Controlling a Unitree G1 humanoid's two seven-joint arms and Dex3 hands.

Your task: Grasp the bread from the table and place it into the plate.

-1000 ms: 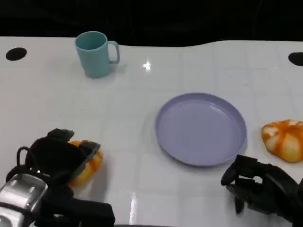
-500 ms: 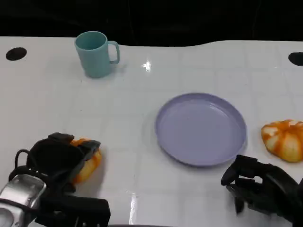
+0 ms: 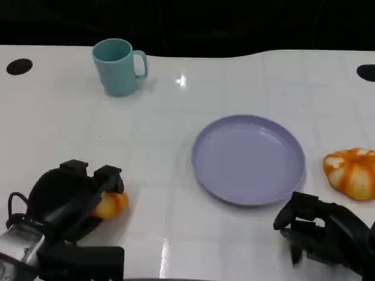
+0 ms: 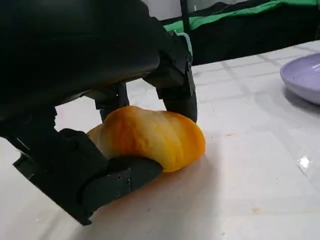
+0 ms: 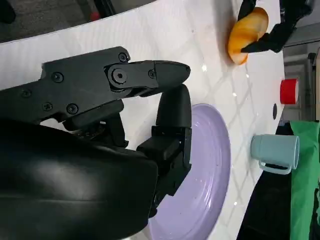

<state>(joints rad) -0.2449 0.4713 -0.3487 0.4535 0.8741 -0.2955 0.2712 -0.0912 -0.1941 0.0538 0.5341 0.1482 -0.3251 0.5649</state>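
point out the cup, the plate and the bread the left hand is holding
cup point(image 3: 117, 66), head view, on its outer wall
plate point(image 3: 248, 159), head view, on its bare middle
bread point(image 4: 150, 137), left wrist view, on its upper crust

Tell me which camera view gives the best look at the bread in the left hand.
The left wrist view: the bread is close and large there, with the left hand closed around it. The head view shows just an orange sliver beside the hand. The right wrist view shows it small and far off.
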